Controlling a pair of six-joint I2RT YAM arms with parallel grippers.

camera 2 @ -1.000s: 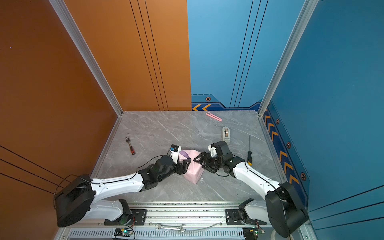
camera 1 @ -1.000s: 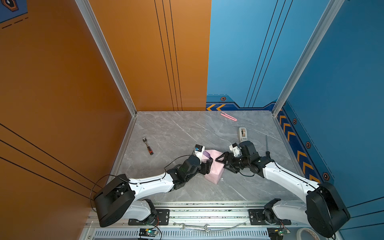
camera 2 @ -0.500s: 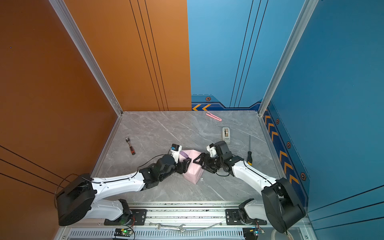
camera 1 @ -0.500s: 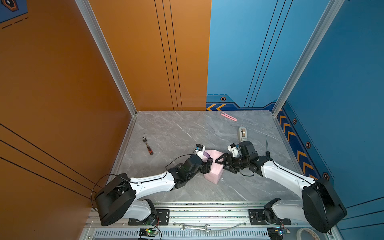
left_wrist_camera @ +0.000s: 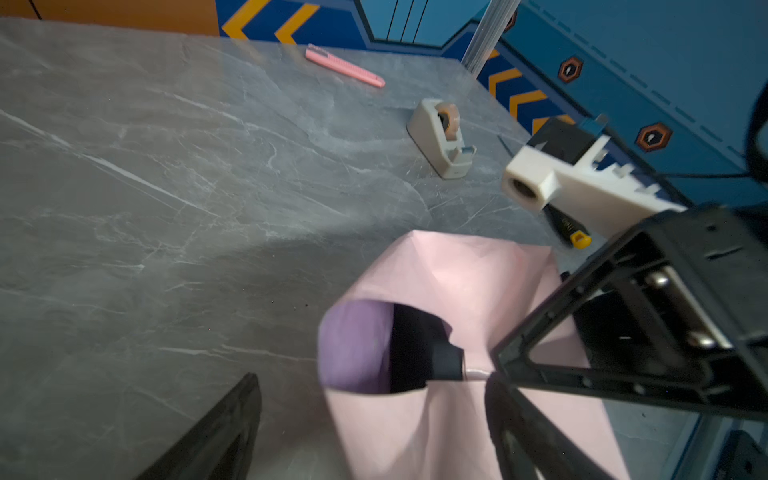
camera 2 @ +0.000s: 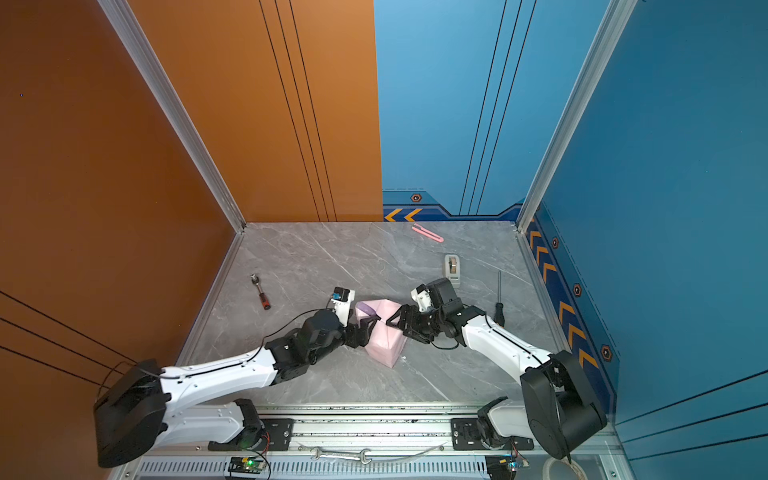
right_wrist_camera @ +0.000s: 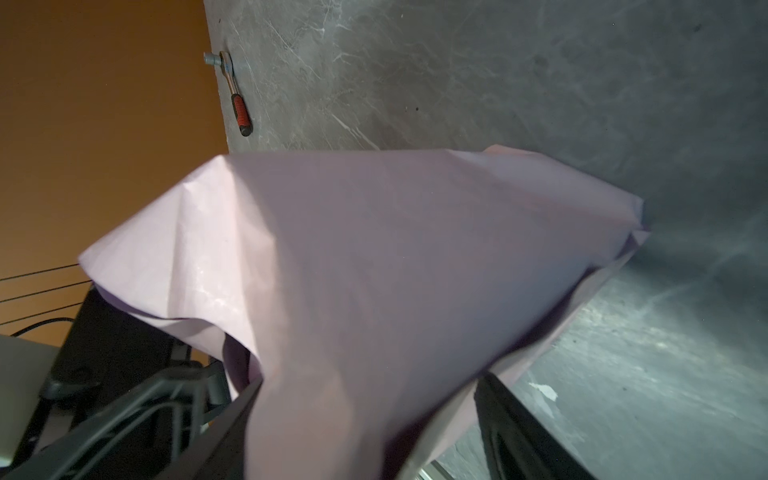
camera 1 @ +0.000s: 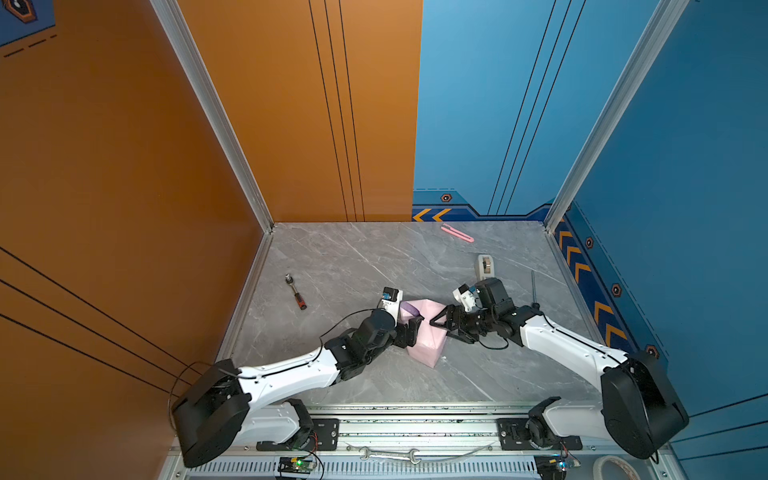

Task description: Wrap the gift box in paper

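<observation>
The paper [camera 1: 424,332] [camera 2: 386,336] is folded round the gift box as a pale pink bundle at the table's middle front. In the left wrist view the bundle's open end shows the lilac inner side [left_wrist_camera: 353,345] and the dark gift box [left_wrist_camera: 409,349] inside. My left gripper [camera 1: 417,331] [left_wrist_camera: 370,436] straddles that end, open, with its left finger [left_wrist_camera: 224,424] clear of the paper. My right gripper [camera 1: 442,328] [right_wrist_camera: 374,424] comes from the opposite side. Its jaws stand wide with the bundle between them, and both fingers [right_wrist_camera: 237,411] lie against the paper [right_wrist_camera: 374,249].
A pink cutter [camera 1: 457,232] lies near the back wall. A beige tape dispenser [camera 1: 485,266] stands just behind the right arm, with a screwdriver [camera 1: 533,291] to its right. A red-handled ratchet [camera 1: 296,291] lies at the left. A wrench [camera 1: 388,455] sits on the front rail.
My left gripper's jaws have spread wider, off the bundle. My right gripper's jaws have narrowed a little onto it. The bundle stays where it was.
</observation>
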